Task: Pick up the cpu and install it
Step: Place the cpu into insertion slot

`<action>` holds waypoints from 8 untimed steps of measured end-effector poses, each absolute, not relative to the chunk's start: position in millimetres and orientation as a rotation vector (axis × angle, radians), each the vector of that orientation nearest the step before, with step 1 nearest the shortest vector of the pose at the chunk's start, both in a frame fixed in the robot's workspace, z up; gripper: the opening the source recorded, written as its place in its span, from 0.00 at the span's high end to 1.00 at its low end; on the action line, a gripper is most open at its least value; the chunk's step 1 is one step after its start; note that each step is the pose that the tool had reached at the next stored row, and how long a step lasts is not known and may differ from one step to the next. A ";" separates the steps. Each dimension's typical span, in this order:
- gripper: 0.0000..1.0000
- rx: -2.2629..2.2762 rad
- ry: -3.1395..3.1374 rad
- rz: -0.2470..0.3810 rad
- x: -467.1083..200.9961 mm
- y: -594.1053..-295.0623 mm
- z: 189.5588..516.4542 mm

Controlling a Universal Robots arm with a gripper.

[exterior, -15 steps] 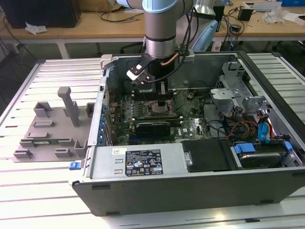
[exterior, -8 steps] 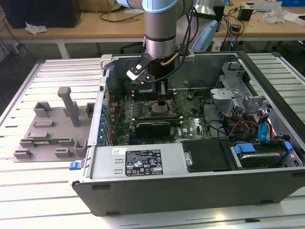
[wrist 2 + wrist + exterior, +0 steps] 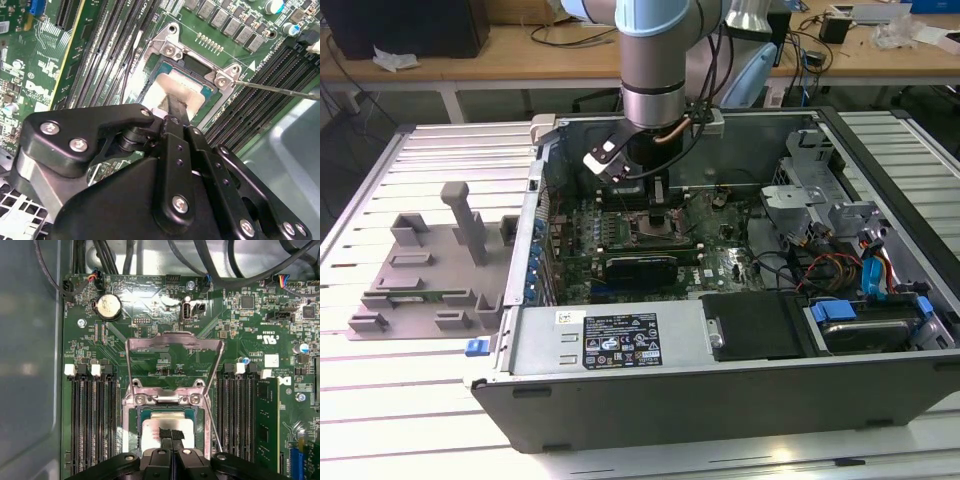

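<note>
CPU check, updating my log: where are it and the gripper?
Gripper shut, tips on cpu top. Cpu lying in socket. Retention frame swung open.

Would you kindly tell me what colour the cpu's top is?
The cpu top is shiny silver-grey, clearest in the first wrist view.

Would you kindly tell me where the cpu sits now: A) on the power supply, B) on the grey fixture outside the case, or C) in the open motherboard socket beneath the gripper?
C: in the first wrist view the cpu lies inside the socket frame, with the gripper right over it.
</note>
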State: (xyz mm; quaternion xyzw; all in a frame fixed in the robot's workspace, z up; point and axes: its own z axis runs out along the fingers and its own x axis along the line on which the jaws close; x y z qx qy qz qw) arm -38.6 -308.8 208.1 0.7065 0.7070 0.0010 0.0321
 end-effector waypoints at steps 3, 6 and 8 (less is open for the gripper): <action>0.89 2.175 2.177 0.002 -39.7 -308.7 204.5; 0.89 2.175 2.177 0.003 -39.7 -308.7 203.3; 0.89 2.176 2.177 0.003 -39.7 -308.6 202.9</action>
